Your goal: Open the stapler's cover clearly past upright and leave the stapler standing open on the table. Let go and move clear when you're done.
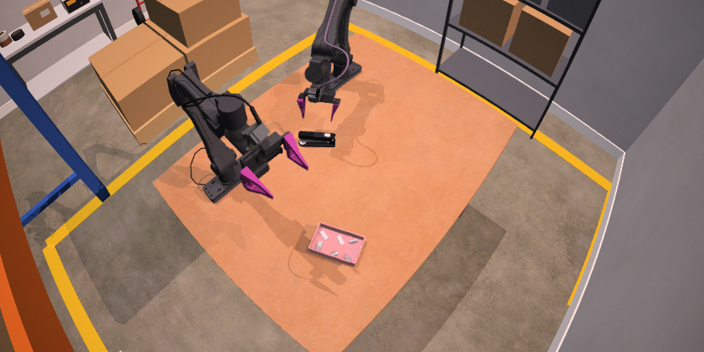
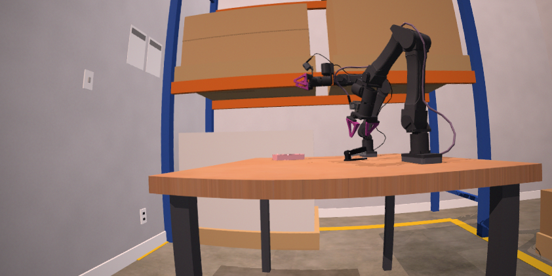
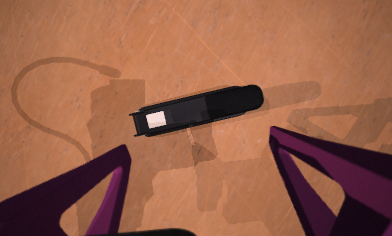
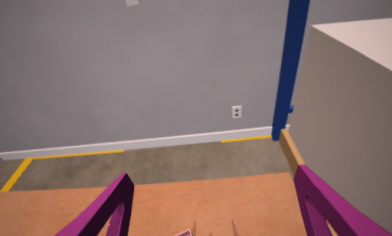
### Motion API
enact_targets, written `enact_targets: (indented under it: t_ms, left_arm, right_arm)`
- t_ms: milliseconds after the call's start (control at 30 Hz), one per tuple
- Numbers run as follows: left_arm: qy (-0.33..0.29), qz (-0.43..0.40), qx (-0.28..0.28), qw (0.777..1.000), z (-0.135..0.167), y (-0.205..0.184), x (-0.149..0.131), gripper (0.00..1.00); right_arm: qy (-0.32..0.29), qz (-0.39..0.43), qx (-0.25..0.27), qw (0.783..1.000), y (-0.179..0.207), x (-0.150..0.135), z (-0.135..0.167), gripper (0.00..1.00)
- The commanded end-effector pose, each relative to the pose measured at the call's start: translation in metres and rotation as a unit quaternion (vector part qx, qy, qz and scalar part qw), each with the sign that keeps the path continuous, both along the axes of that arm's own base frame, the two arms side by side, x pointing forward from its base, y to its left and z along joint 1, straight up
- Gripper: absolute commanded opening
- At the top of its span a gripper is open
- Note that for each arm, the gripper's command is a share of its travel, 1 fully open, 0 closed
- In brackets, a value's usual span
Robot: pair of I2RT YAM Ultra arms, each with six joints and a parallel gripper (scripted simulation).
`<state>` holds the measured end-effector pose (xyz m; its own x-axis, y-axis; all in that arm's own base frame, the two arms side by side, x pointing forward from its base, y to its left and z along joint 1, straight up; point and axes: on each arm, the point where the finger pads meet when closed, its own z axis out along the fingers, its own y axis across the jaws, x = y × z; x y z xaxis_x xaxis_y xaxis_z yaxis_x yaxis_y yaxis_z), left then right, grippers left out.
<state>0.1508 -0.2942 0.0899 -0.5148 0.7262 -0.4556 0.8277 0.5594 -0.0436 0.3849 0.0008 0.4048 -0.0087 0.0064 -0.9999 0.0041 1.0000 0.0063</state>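
Note:
The black stapler (image 1: 318, 141) lies flat on the orange table top, its cover only a little raised off the base in the side view (image 2: 355, 154). My left gripper (image 1: 318, 115) (image 2: 357, 127) hangs open and empty above it, fingers pointing down, well clear of it. In the left wrist view the stapler (image 3: 197, 110) lies slanted between and beyond the open fingers, with a pale patch at its left end. My right gripper (image 1: 288, 181) (image 2: 301, 80) (image 4: 210, 176) is open and empty, held level high above the table, pointing away from the stapler.
A pink tray (image 1: 337, 243) with several small grey pieces sits near the table's front; it also shows in the side view (image 2: 287, 157). Cardboard boxes (image 1: 172, 39) and a black shelf rack (image 1: 517, 29) stand off the table.

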Motion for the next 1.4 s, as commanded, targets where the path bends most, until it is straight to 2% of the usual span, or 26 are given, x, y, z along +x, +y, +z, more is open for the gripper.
enact_targets:
  t_ms: [0, 167, 233, 300, 367, 467, 733, 800, 867, 1200, 1367]
  left_arm:
    - [-0.015, 0.004, -0.023, 1.000, 0.012, -0.007, 0.003, 1.00]
    - [-0.015, 0.004, -0.023, 1.000, 0.012, -0.007, 0.003, 1.00]
    - [-0.012, 0.020, -0.021, 1.000, 0.010, -0.002, 0.002, 0.77]
    - [-0.012, 0.020, -0.021, 1.000, 0.010, -0.002, 0.002, 0.77]
    - [-0.003, 0.049, -0.020, 0.999, 0.009, -0.002, 0.004, 0.59]
    - [0.023, 0.121, -0.008, 0.992, 0.005, 0.002, 0.006, 0.59]
    - [0.083, 0.303, 0.009, 0.949, -0.002, 0.005, 0.014, 0.59]
    - [0.096, 0.340, 0.013, 0.935, -0.004, 0.005, 0.015, 0.59]
    - [0.096, 0.340, 0.013, 0.935, -0.004, 0.005, 0.015, 0.59]
    - [0.168, 0.527, 0.033, 0.833, -0.012, 0.005, 0.022, 0.59]
    - [0.195, 0.607, 0.042, 0.769, -0.016, 0.005, 0.026, 0.59]
  right_arm:
    - [-0.012, 0.002, -0.003, 1.000, 0.000, -0.005, 0.008, 1.00]
    - [-0.012, 0.002, -0.003, 1.000, 0.000, -0.005, 0.008, 1.00]
    - [-0.012, 0.002, -0.003, 1.000, 0.000, -0.005, 0.008, 1.00]
    - [-0.012, 0.002, -0.003, 1.000, 0.000, -0.005, 0.008, 1.00]
    - [-0.012, 0.002, -0.003, 1.000, 0.000, -0.005, 0.008, 1.00]
    - [-0.012, 0.002, -0.003, 1.000, 0.000, -0.005, 0.008, 1.00]
    - [-0.012, 0.002, -0.003, 1.000, 0.000, -0.005, 0.008, 1.00]
    - [-0.012, 0.002, -0.003, 1.000, 0.000, -0.005, 0.008, 1.00]
    - [-0.012, 0.002, -0.003, 1.000, 0.000, -0.005, 0.008, 1.00]
    - [-0.012, 0.002, -0.003, 1.000, 0.000, -0.005, 0.008, 1.00]
    - [-0.012, 0.002, -0.003, 1.000, 0.000, -0.005, 0.008, 1.00]
